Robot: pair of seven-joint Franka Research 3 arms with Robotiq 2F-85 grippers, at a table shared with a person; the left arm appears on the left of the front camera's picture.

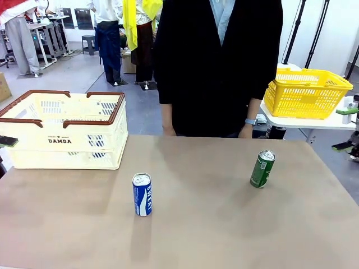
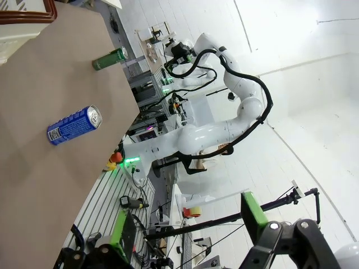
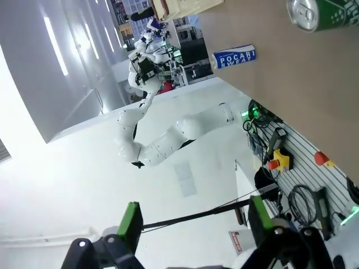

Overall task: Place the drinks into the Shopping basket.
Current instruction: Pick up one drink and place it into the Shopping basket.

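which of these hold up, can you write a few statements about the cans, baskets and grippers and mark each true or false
1. The blue can stands upright on the table. True.
2. The green can is inside the Shopping basket. False: it stands on the table toward the robot's right, well apart from that basket.
3. The left gripper is open and holds nothing. True.
4. The right gripper is shut on the blue can. False: it is open and empty, away from both cans.
5. The yellow basket shares the table with the cans. False: it sits on a separate white side table beyond the far right corner.
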